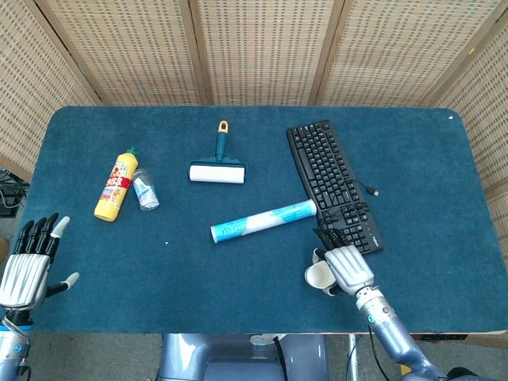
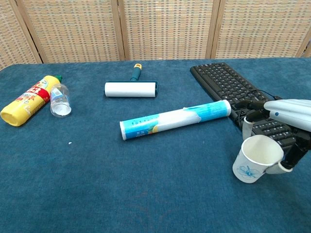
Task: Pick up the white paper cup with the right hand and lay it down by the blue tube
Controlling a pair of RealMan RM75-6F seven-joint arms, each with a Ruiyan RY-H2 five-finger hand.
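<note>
White paper cup (image 2: 256, 158) sits near the table's front edge toward the right corner, tilted, mouth facing up and away from the robot, a small blue flower print on its side. Right hand (image 1: 346, 265) wraps it: fingers (image 2: 247, 127) over the far rim, thumb pressed at the near side, so the cup is gripped. Whether its base touches the cloth cannot be told.

Blue tube (image 1: 263, 221) lies on its side near the table's middle, well left of the cup, its right end just beside the black keyboard (image 1: 332, 184). The keyboard's near end lies just behind the right hand.

Lint roller (image 1: 218, 166) lies behind the tube. Yellow bottle (image 1: 116, 186) and small clear bottle (image 1: 145, 189) lie side by side toward the left edge.

Left hand (image 1: 26, 266) hangs off the table's (image 1: 429, 159) front left corner, fingers spread, holding nothing.
</note>
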